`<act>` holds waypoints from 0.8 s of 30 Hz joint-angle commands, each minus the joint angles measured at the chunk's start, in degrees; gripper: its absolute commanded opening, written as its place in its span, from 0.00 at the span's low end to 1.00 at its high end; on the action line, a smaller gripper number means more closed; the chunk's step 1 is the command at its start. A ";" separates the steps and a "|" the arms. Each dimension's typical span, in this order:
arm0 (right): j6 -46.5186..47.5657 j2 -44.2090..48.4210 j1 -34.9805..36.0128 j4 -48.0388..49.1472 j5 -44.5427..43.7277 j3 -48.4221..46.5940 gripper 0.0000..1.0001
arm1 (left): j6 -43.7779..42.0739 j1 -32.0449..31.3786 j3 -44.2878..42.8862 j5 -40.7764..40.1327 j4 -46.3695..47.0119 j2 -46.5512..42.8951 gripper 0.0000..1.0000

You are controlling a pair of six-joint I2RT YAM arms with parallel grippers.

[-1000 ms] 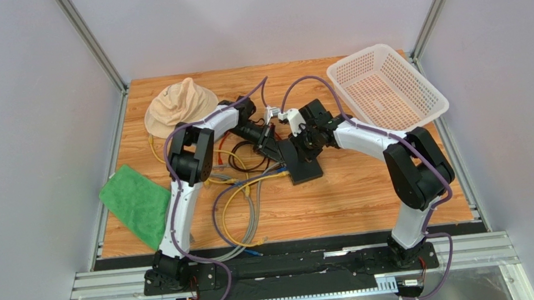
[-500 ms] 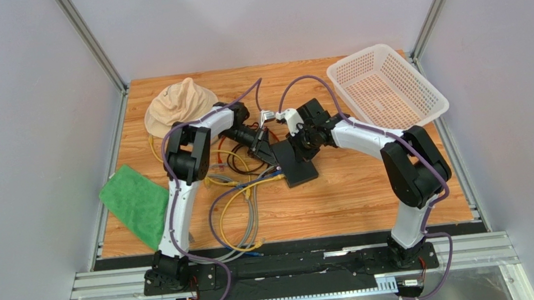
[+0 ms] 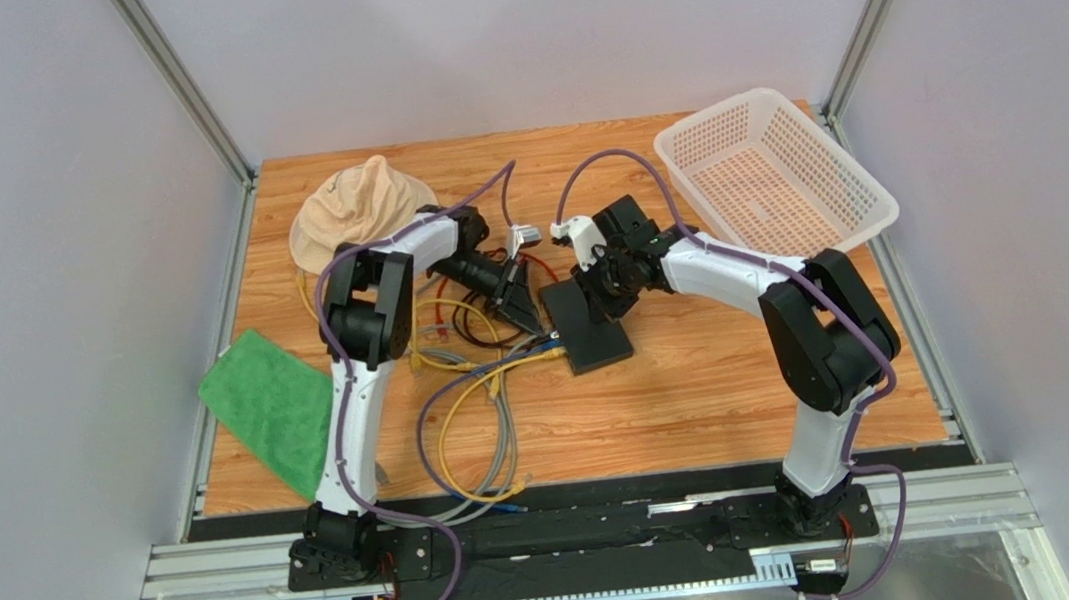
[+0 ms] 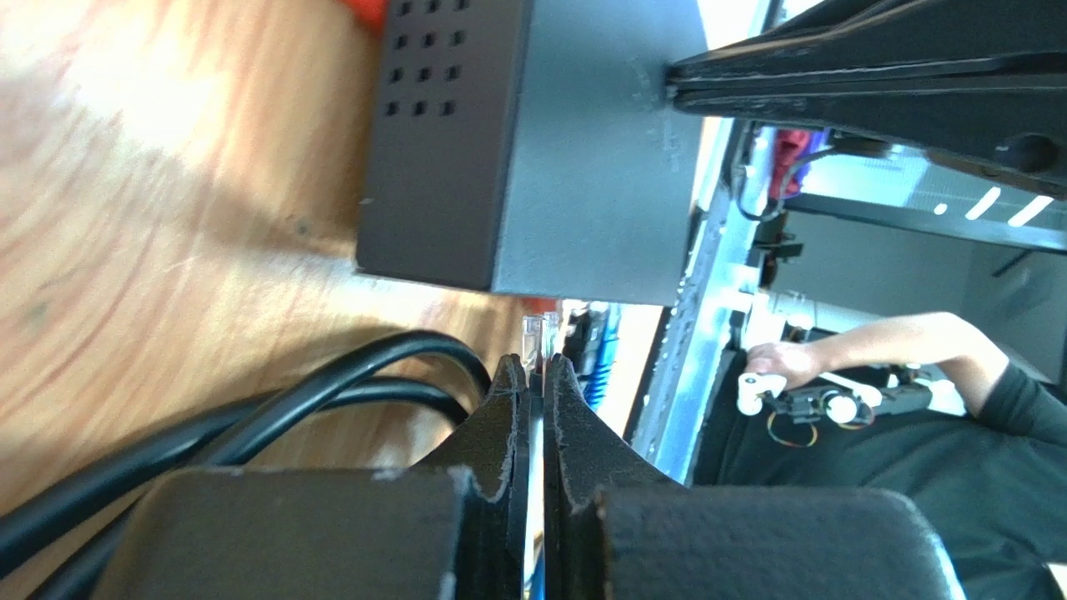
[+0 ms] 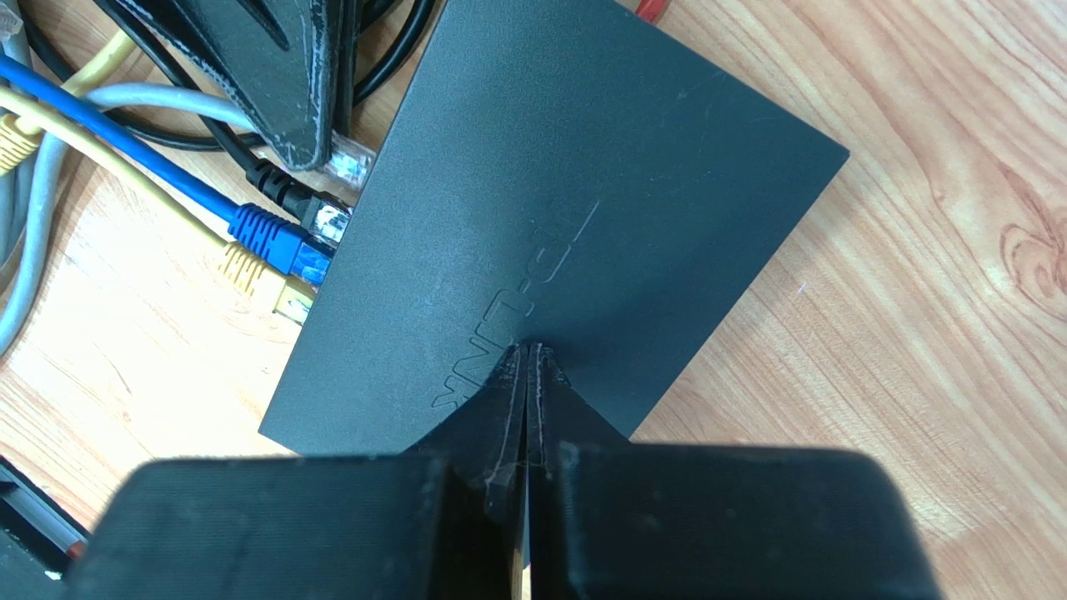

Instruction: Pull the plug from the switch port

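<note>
The switch is a flat matte black box on the wooden table; it also shows in the left wrist view and the right wrist view. My left gripper is shut on a clear plug, whose tip sits right at the switch's port side; I cannot tell if it is still seated. My right gripper is shut, its tips pressing on the switch's top. A black plug, a blue plug and a yellow plug sit in the same side.
A white basket stands at the back right. A beige hat lies at the back left, a green cloth at the left edge. Loose yellow, grey, blue and black cables sprawl left of the switch.
My left gripper has drawn back to the left. The switch and my right gripper on it have also shifted slightly left.
</note>
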State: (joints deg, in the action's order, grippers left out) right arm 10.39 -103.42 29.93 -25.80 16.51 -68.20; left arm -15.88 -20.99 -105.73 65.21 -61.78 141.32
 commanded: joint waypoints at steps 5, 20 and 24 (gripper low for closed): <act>1.30 -2.32 0.04 -4.08 -2.27 1.58 0.00 | -3.19 2.18 -9.13 -7.02 -6.24 -1.39 0.00; 1.30 -2.05 0.21 -3.47 -2.45 1.67 0.00 | -19.26 8.33 -15.73 -44.68 -5.03 -16.86 0.00; 1.21 -2.75 0.30 -3.55 -2.45 0.88 0.00 | -23.75 9.83 -15.55 -56.66 -1.51 -16.34 0.00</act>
State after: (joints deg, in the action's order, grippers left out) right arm 10.39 -103.42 29.93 -25.63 16.51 -68.20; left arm -30.39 -12.51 -119.83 27.66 -68.12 125.91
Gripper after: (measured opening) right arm 0.004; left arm 0.025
